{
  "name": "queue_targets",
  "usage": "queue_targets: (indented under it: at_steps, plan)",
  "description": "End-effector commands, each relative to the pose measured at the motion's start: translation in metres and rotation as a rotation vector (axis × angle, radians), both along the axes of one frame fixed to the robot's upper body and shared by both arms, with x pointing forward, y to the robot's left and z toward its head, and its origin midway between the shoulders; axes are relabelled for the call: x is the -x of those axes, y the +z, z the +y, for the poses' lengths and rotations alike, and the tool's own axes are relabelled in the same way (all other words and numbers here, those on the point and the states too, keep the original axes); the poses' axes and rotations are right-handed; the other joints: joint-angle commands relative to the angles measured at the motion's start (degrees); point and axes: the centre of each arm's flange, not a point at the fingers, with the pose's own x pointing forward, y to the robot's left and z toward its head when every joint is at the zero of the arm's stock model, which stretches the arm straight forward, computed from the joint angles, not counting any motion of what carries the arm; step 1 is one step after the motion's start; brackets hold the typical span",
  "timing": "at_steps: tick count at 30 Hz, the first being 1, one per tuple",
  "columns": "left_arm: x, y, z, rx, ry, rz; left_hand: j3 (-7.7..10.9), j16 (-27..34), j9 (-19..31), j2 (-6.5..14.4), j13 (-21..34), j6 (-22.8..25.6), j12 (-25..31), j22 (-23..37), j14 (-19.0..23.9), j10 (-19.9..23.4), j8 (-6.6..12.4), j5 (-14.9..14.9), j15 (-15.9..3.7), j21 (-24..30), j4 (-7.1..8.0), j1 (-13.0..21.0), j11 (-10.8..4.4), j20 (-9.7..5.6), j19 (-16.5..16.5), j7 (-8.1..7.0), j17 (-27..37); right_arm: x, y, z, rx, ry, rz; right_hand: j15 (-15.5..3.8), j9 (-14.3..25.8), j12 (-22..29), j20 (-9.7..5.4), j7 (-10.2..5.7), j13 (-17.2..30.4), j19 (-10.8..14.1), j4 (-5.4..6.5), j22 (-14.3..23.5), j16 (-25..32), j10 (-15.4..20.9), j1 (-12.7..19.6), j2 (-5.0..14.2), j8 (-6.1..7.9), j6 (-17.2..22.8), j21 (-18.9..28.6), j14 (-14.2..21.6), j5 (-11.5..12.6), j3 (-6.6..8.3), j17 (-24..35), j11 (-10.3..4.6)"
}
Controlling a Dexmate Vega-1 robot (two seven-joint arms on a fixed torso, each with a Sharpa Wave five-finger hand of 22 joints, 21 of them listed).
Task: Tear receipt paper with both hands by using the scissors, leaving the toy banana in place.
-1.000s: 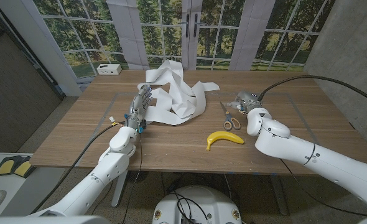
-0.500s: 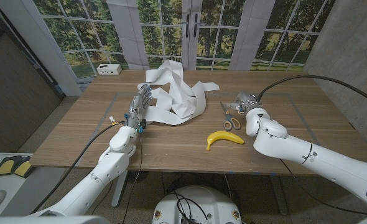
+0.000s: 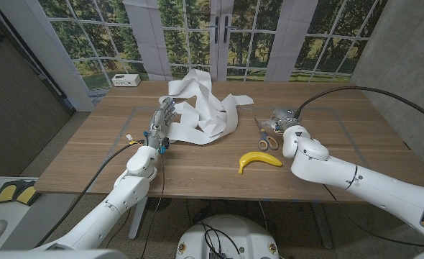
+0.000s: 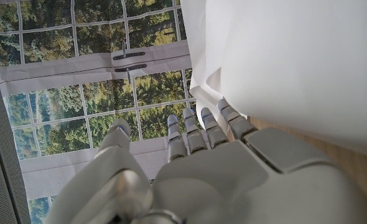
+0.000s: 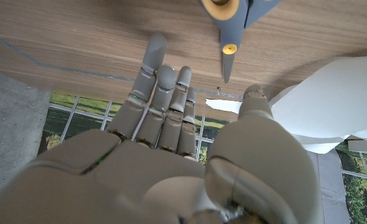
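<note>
Paper (image 3: 201,108) piled mid-table, far side | left hand (image 3: 160,124) at its edge, fingers straight, holding nothing | right hand (image 3: 282,119) empty, fingers apart, just beside scissors (image 3: 267,136) | banana (image 3: 259,160) near scissors

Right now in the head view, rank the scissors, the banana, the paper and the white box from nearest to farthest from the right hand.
1. Scissors: just beside the right hand, toward the table's middle.
2. Banana: toward the table's front edge.
3. Paper: middle of the table, by the left hand.
4. White box: far left corner.
</note>
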Motion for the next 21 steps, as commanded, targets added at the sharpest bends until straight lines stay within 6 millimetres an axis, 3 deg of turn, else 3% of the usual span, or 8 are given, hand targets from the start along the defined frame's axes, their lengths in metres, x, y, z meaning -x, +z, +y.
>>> queue_targets:
  at_steps: [1, 21]
  plan:
    - [0.0002, -0.0002, -0.0006, -0.006, 0.002, 0.002, 0.43, -0.2, 0.2, -0.1, 0.2, 0.1, -0.4, 0.1, 0.6, 0.3, -0.15, 0.0, -3.13, 0.0, 0.20, -0.3, -0.13, -0.20, 0.4, 0.27, 0.1, -0.0020, -0.0025, 0.0046, 0.025, 0.007, 0.008, -7.30, 0.1, -0.2, -0.10, -0.02, 0.1, -0.2, 0.11, 0.1, 0.4, -0.3, 0.1, 0.44, -0.15, -0.4, 0.4, -0.4, -0.1, 0.10, 0.2, 0.07]
    - [-0.0003, -0.0016, -0.0016, -0.004, 0.003, 0.005, 0.49, -0.2, 0.2, -0.1, 0.2, 0.4, -0.4, 0.1, 0.6, 0.5, 0.01, 0.0, -3.13, 0.0, 0.17, -0.4, -0.15, -0.19, 0.5, 0.40, 0.1, -0.0072, -0.0090, 0.0079, 0.043, 0.004, 0.040, -7.34, 0.1, -1.0, -0.07, 0.25, -0.2, -1.3, -0.28, 1.0, 0.3, -1.9, 0.9, 0.66, -0.58, -1.9, 1.6, -1.4, -0.1, 0.65, 0.2, 0.34]
